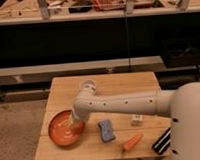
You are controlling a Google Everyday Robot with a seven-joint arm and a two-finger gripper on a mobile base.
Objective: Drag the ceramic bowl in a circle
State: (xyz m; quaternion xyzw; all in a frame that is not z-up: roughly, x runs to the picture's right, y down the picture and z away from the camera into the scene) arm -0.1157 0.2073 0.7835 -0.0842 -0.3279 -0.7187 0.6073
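Note:
The ceramic bowl (64, 129) is wide, shallow and orange-red with a paler centre. It sits on the front left part of the wooden table (119, 86). My white arm reaches from the right across the table and bends down into the bowl. The gripper (75, 122) is at the bowl's right inner side, touching or just above its surface. The arm's wrist hides most of it.
A blue sponge (106, 130) lies just right of the bowl. A small orange carrot (132, 142) lies near the front edge. A small white box (137, 120) and a black object (162, 141) are to the right. Dark shelving stands behind the table.

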